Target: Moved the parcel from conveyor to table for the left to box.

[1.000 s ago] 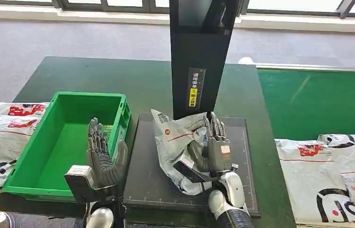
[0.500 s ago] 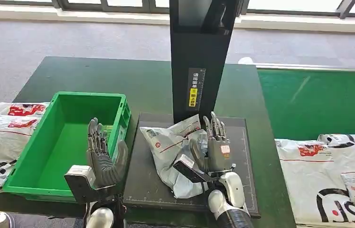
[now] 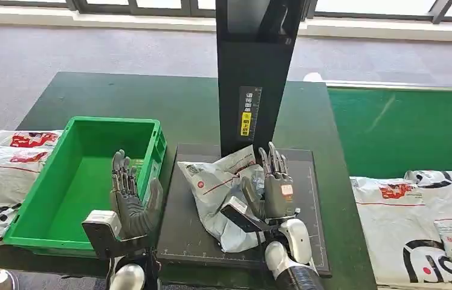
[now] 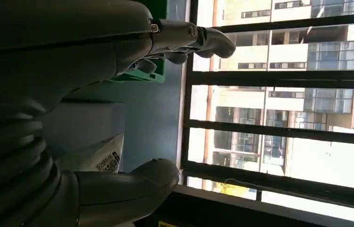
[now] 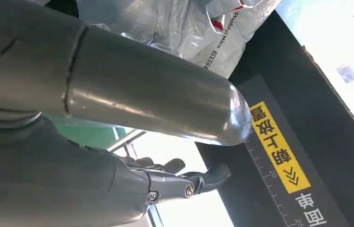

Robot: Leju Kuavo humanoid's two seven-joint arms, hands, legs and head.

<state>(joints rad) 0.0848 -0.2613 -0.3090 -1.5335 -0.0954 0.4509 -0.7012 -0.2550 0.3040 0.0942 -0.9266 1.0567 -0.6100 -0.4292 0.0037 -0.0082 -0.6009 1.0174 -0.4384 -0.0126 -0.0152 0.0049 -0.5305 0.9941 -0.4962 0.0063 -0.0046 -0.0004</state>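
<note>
We see the grey parcel (image 3: 217, 193) lying crumpled on the black platform (image 3: 181, 235), just in front of the black post (image 3: 254, 72). Right hand (image 3: 275, 184) rests beside it, fingers straight and apart, holding nothing. Left hand (image 3: 130, 196) stands upright at the green bin (image 3: 48, 211) wall, fingers spread, empty. More parcels (image 3: 417, 217) lie on the green conveyor (image 3: 405, 127); others (image 3: 0, 169) lie left of the bin.
</note>
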